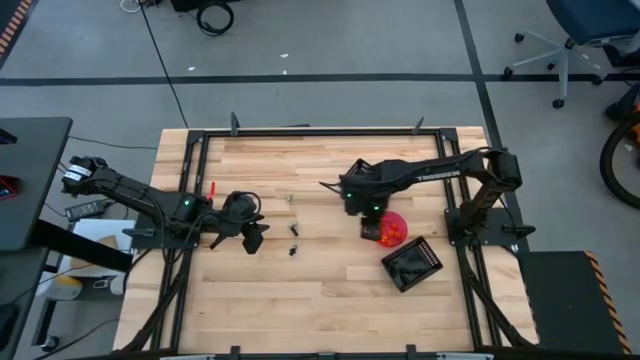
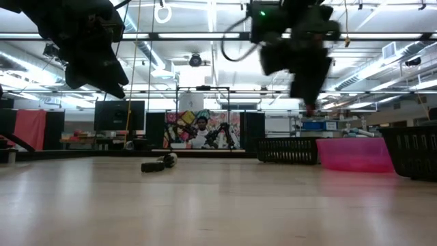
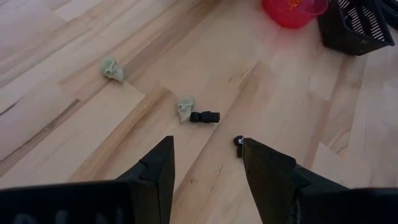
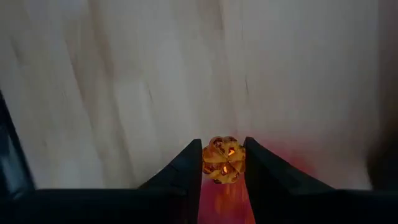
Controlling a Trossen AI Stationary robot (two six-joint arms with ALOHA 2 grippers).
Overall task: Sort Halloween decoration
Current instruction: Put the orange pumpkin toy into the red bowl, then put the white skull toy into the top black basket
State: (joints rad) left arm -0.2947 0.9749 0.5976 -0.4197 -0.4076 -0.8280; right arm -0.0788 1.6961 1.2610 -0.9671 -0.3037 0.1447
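High view — pink bowl point(image 1: 396, 228) beside black basket point(image 1: 412, 264), table point(image 1: 300, 310).

Pale lettering reading "TROSSEN" runs along the forearm of the dark six-joint right robot arm point(image 1: 432, 172) seen from above; no other text is legible.

Premises are a robotics lab or workshop. Evidence: a wood tabletop point(image 1: 300, 290) inside a black metal frame point(image 1: 320, 131), grey floor point(image 1: 350, 40) with cables point(image 1: 214, 16) and an office chair point(image 1: 575, 30). Behind: strip ceiling lights point(image 2: 205, 35), a monitor point(image 2: 119, 115), and a person point(image 2: 202, 131) beside tripod gear point(image 2: 222, 134).
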